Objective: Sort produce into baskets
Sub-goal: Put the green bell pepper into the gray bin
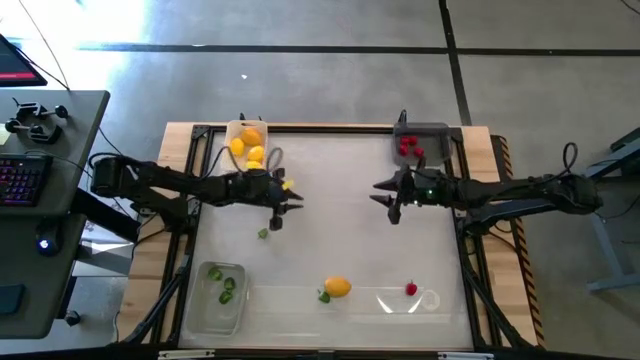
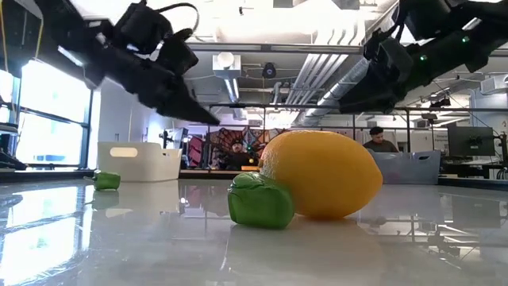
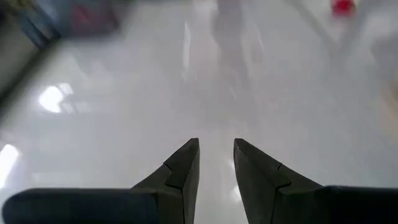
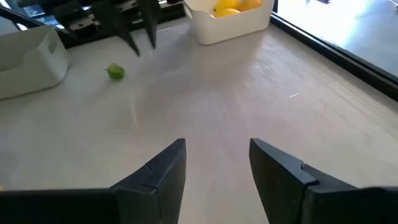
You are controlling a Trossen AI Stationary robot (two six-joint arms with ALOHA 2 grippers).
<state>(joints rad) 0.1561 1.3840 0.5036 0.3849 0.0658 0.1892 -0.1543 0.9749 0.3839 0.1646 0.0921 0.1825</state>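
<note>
My left gripper (image 1: 287, 207) hangs open and empty above the table's middle left, its fingers a narrow gap apart in the left wrist view (image 3: 216, 163). My right gripper (image 1: 385, 195) is open and empty above the middle right (image 4: 217, 163). A yellow fruit (image 1: 338, 287) lies on the table near the front edge with a green piece (image 1: 324, 296) against it. A second green piece (image 1: 263, 233) lies near my left gripper. A red berry (image 1: 411, 289) lies at the near right. The white tray (image 1: 248, 145) holds yellow and orange fruit, the dark grey tray (image 1: 420, 145) red berries, and the clear tray (image 1: 220, 295) green pieces.
The white tray stands at the far left, the dark grey tray at the far right and the clear tray at the near left corner. The table's middle between the two grippers is bare white surface. A desk with a keyboard (image 1: 20, 180) stands left of the table.
</note>
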